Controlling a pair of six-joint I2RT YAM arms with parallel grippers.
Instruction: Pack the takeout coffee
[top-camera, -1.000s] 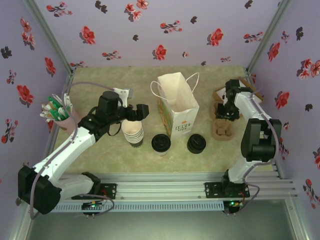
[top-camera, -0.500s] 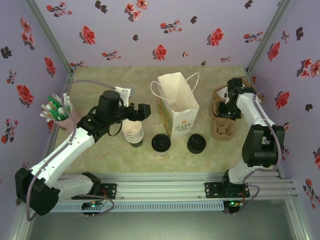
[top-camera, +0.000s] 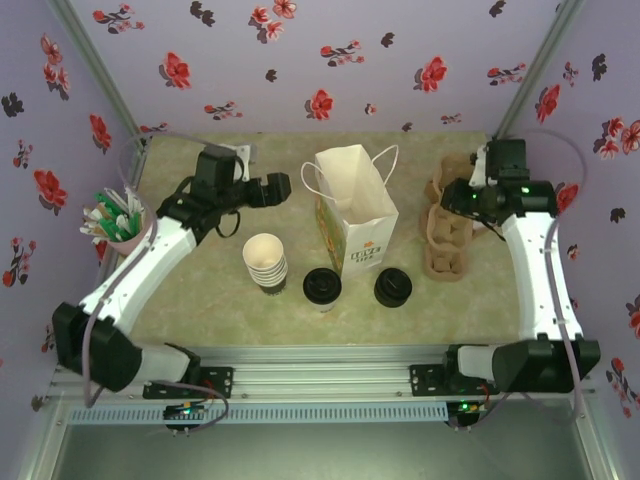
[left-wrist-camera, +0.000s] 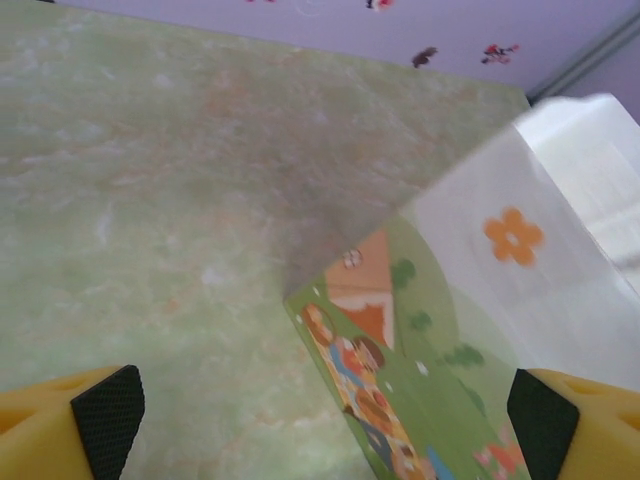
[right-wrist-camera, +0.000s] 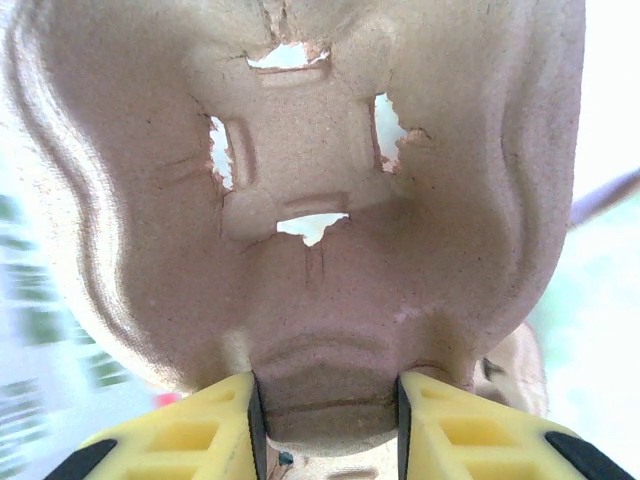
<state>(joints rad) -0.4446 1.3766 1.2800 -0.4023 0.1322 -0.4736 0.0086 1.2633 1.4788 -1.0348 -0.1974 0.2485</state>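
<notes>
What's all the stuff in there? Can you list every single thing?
paper bag: 1, white, table middle, upright and open
cream cups: 1 stack, left of the bag
takeout coffee: 1, black lid, in front of the bag
black lids: 1 stack, right of the coffee
cup carriers: brown, number unclear, right of the bag
pink cup: 1, holding green and white sticks, far left
left gripper: open, beside the bag
right gripper: shut on one of the cup carriers

The upright paper bag (top-camera: 360, 240) stands mid-table between the cup stack (top-camera: 265, 262) and pulp carriers (top-camera: 445, 262), its open mouth unobstructed.
</notes>
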